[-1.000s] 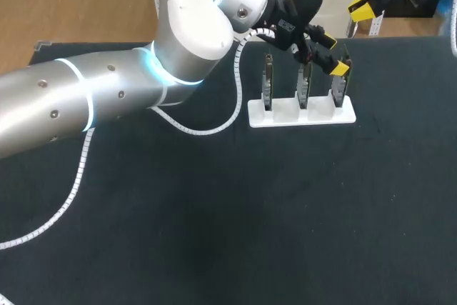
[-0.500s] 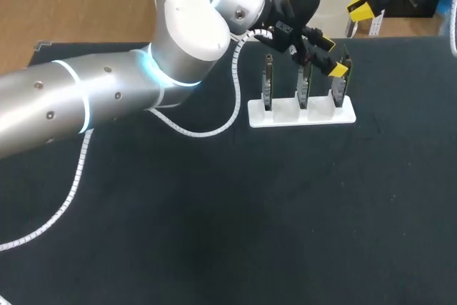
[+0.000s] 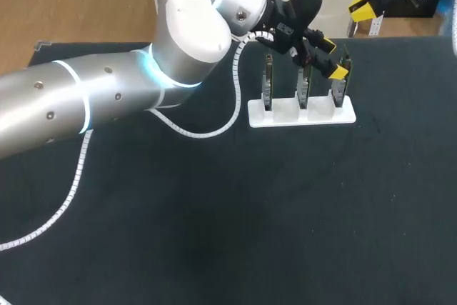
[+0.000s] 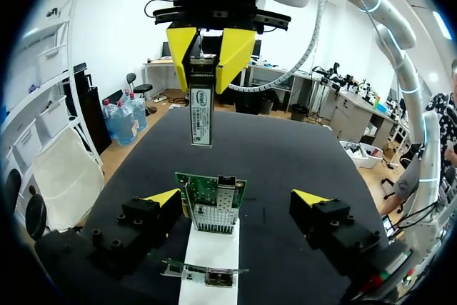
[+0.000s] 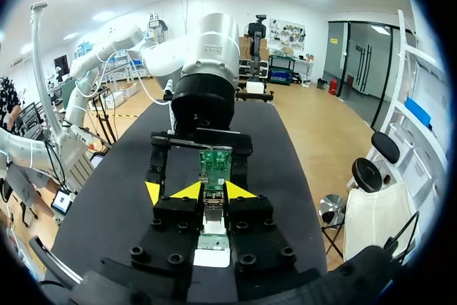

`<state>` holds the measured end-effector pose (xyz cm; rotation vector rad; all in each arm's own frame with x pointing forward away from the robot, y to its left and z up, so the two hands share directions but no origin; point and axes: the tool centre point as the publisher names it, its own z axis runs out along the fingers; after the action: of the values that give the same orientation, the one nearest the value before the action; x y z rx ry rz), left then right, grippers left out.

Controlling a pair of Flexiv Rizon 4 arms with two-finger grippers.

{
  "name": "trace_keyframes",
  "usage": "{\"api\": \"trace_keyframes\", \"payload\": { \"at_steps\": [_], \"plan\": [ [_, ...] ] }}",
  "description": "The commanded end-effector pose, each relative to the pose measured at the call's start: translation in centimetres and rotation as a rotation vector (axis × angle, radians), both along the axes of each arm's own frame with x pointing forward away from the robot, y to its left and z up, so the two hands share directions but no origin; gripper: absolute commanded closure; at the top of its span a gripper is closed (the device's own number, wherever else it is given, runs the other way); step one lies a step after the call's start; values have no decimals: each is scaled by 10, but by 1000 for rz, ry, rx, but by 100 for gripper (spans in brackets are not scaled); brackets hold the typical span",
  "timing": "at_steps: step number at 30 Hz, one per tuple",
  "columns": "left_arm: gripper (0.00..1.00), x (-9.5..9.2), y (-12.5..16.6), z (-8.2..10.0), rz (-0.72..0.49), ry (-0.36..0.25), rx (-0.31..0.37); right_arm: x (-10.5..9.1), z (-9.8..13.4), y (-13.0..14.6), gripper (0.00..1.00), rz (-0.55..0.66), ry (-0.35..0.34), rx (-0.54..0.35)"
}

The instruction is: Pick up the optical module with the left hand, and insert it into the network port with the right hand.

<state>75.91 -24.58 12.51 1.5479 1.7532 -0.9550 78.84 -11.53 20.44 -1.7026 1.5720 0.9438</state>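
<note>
Your right gripper (image 4: pixel 208 62) is clenched on the optical module (image 4: pixel 201 108), held in air beyond the network card (image 4: pixel 211 205); your left gripper (image 4: pixel 237 198) straddles that card, released; the module looks light, rigid, slick metal; grip its flat sides, squarely.

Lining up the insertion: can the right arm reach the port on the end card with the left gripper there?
Probably yes. The left gripper is open, straddling the card without covering its port; only bare table lies between it and the module in the right gripper.
</note>
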Motion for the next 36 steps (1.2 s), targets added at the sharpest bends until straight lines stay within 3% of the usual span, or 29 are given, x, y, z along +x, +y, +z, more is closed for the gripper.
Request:
{"api": "trace_keyframes", "payload": {
  "at_steps": [1,36],
  "plan": [
    [0,-2,1,1,3,-4,3,-5,0,0,100,-7,-7,-1],
    [0,-2,1,2,3,-5,12,-19,-17,2,100,-14,15,-32]
  ]
}}
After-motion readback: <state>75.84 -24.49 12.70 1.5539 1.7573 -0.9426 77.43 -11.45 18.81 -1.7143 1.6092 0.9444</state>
